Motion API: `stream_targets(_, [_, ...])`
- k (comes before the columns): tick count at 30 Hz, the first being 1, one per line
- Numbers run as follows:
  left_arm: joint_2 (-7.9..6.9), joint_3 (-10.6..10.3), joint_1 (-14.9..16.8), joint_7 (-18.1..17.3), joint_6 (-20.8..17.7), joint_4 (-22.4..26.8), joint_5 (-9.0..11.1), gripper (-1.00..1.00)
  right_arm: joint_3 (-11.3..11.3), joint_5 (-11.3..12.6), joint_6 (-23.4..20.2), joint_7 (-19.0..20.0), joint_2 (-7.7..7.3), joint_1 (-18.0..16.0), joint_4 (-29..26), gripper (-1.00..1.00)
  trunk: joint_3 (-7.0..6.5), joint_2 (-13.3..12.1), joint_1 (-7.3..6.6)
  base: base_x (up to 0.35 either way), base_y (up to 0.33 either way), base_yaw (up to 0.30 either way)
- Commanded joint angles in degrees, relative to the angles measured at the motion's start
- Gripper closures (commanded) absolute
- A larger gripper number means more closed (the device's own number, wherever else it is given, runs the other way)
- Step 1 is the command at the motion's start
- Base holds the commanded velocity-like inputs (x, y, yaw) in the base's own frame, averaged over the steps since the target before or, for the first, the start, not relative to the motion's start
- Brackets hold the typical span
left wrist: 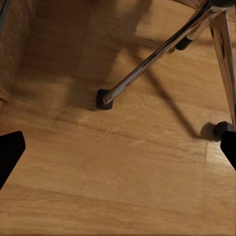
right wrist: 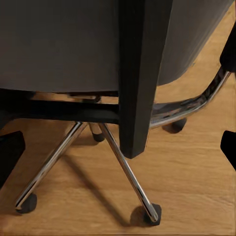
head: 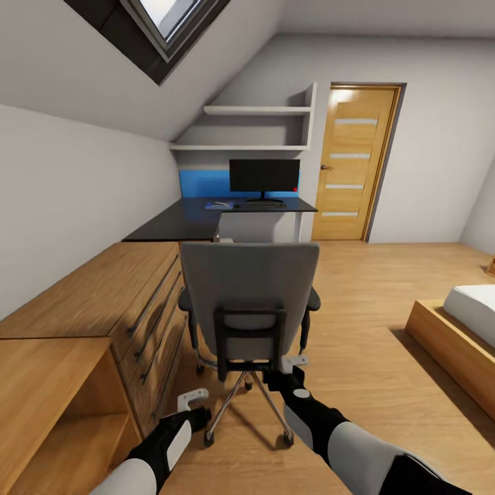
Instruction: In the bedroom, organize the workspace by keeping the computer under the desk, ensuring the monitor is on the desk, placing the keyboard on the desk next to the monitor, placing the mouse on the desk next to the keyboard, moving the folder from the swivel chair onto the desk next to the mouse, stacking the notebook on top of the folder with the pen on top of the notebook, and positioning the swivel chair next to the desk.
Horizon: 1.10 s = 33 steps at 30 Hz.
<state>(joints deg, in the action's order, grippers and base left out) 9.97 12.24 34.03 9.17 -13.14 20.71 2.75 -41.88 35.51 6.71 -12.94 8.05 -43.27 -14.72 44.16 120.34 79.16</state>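
Wooden floor (head: 385, 330) ahead; swivel chair (head: 249, 289) mid-frame, its back facing you. Table (head: 206, 218) with monitor (head: 264, 176) beyond. Your left gripper (left wrist: 118, 150) and right gripper (right wrist: 118, 142) both spread wide, empty.

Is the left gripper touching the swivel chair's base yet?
Apart. In the left wrist view, the nearest castor of the swivel chair shows on the floor just beyond the open left gripper's right fingertip.

Swivel chair (head: 249, 289) back hides desk (head: 206, 218) underside; items on blue folder (head: 220, 205) too small to tell.
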Motion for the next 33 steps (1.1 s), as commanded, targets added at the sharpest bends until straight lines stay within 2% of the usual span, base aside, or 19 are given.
stream_targets(1, [0.03, 0.1, 0.0, 0.2, 0.5, -0.4, 0.3, -1.00, -0.5, 0.6, 0.9, -0.3, 0.08, -0.1, 0.9, -1.00, 0.24, 0.4, 0.22, 0.000, 0.000, 0.000])
stream_targets(8, [0.03, 0.1, 0.1, 0.5, 2.0, -1.4, 0.2, -1.00, -0.2, 0.7, 3.6, -0.2, -0.06, -0.2, 3.3, -1.00, 1.50, 3.3, 1.75, 0.000, 0.000, 0.000])
stream_targets(21, [0.03, 0.1, 0.1, 0.8, 2.1, -1.4, 0.3, -1.00, -0.2, 0.7, 3.9, -0.2, -0.13, -0.2, 4.5, -1.00, 3.83, 8.5, 4.61, 0.000, 0.000, 0.000])
stream_targets(26, [0.03, 0.1, 0.1, 0.7, 2.0, 0.2, 0.3, -1.00, -0.2, 0.7, 3.9, -0.2, -0.10, -0.2, 4.5, -1.00, 4.73, 10.5, 5.71, 0.000, 0.000, 0.000])
stream_targets(27, [0.03, 0.1, 0.1, 0.7, 2.1, 2.2, 0.3, -1.00, -0.2, 0.6, 3.9, -0.2, -0.11, -0.2, 4.5, -1.00, 4.73, 10.5, 5.71, 0.000, 0.000, 0.000])
stream_targets(29, [0.03, 0.1, 0.1, 0.7, 2.1, 2.2, 0.3, -1.00, -0.2, 0.6, 3.9, -0.2, -0.12, -0.2, 4.5, -1.00, 4.73, 10.5, 5.71, 0.000, 0.000, 0.000])
stream_targets(33, [0.03, 0.1, 0.1, 0.9, 2.1, 1.9, 0.2, -1.00, -0.2, 0.6, 3.9, -0.2, -0.13, -0.2, 4.5, -1.00, 5.45, 12.1, 6.59, 0.000, 0.000, 0.000])
